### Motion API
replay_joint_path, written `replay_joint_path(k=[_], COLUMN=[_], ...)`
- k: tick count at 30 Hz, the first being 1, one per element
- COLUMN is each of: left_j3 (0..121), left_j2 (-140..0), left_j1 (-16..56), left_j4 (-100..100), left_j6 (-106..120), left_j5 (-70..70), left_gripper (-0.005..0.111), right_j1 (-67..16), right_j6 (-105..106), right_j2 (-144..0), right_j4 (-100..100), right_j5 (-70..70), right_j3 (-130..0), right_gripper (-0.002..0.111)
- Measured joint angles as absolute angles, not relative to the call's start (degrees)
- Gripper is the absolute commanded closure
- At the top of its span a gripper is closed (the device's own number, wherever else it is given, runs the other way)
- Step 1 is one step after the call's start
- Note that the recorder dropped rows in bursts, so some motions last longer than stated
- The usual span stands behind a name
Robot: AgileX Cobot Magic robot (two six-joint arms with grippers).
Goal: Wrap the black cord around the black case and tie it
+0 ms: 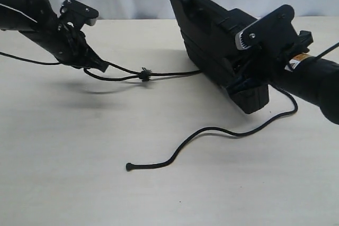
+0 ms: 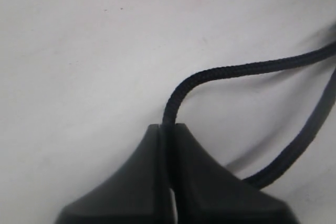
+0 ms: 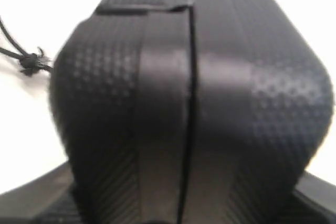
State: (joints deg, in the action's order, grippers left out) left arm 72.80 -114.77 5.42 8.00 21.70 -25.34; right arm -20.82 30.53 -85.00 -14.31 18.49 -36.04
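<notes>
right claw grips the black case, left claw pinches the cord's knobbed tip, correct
No. The left claw pinches the braided black cord near its knot; the exterior view shows the knobbed tip lying loose on the table. The right claw does grip the flat matte black plastic case.

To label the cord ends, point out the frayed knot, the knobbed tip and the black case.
frayed knot (image 1: 144,74), exterior view, on the middle of the knot.
knobbed tip (image 1: 129,166), exterior view, on the knob at the free end.
black case (image 1: 204,27), exterior view, on its upper body.
</notes>
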Motion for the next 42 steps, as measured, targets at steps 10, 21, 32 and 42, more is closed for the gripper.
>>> replay_joint_path(k=[10,21,32,42], left_j3=[72.80,72.80,72.80,72.80], left_j2=[-110.34,-110.34,-110.86,-114.20], left_j1=[0.70,3.40,8.22,7.35], left_j4=[4.81,10.62,16.98,18.63], left_j6=[23.07,26.04,-10.31,-61.26], left_j5=[-28.00,-32.93,-38.54,-37.85], left_gripper=[0.083,0.063,0.062,0.062], right_j1=[-21.52,-26.76,-26.76,-26.76], right_j6=[38.11,37.99,37.99,37.99], right_j2=[-91.18,-91.40,-91.40,-91.40], right_j4=[-21.61,-21.98,-21.98,-21.98], right_j5=[21.97,21.03,20.93,20.55], right_j3=[-36.28,-37.32,-37.32,-37.41], right_gripper=[0.104,0.104,0.104,0.104])
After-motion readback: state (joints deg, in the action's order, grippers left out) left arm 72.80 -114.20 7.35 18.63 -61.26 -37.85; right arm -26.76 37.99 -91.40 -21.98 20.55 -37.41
